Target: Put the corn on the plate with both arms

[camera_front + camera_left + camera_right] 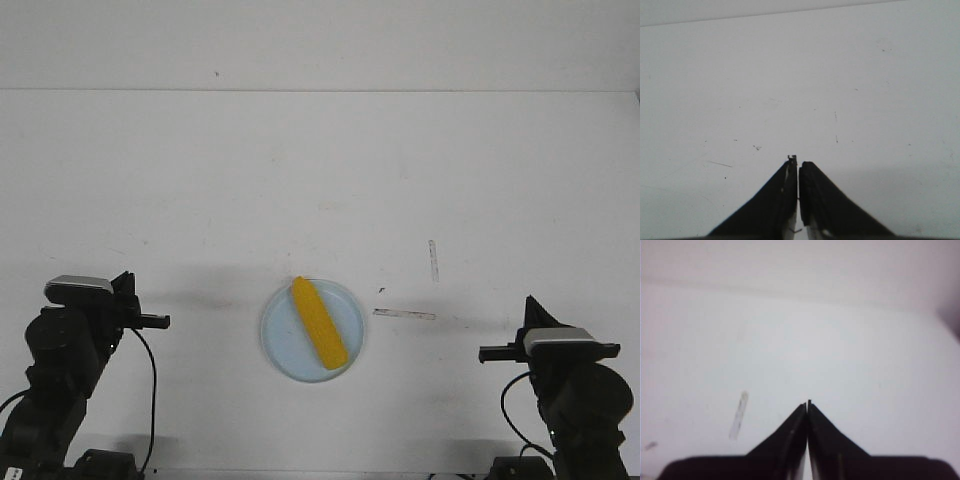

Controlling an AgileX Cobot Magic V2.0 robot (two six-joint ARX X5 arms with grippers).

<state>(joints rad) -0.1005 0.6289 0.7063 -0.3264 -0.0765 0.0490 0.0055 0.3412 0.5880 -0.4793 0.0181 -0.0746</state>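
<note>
**Corn rests on plate, both grippers closed and clear**

The bright yellow tapered corn cob lies diagonally across the round pale light-blue plate, wholly within its rim, near the front middle of the white table; the black left gripper sits well apart to the plate's left, its fingers pressed together with only a hairline gap, holding nothing; the black right gripper sits well apart on the opposite side, its fingers likewise together and empty; two faint tape strips mark the table between plate and right arm.
</note>
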